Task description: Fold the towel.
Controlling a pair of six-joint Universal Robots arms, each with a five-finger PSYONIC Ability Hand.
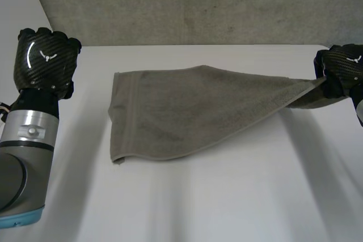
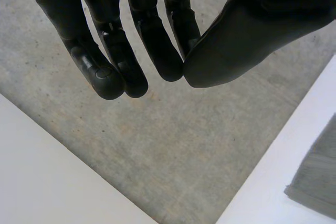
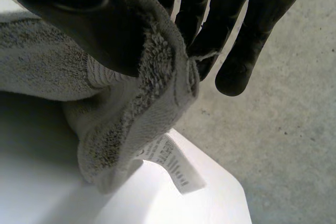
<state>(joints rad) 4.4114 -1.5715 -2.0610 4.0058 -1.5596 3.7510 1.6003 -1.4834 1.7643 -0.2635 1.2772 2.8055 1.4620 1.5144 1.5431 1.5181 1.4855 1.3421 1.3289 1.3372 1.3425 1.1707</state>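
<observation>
At 3 o'clock, right hand (image 3: 79, 19) pinches a corner of the grey-brown terry towel (image 1: 193, 111); at 9 o'clock, left hand (image 2: 152, 40) closed, empty

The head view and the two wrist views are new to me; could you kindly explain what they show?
This is a two-armed robot at a white table; each arm ends in a black hand. The head view looks down from between and behind the arms. Each wrist view looks along that arm's own palm. A grey towel lies spread on the table. The right hand pinches one towel corner between thumb and fingers and holds it up above the table; a white label hangs from that corner. The left hand holds nothing, its fingers closed, away from the towel.
</observation>
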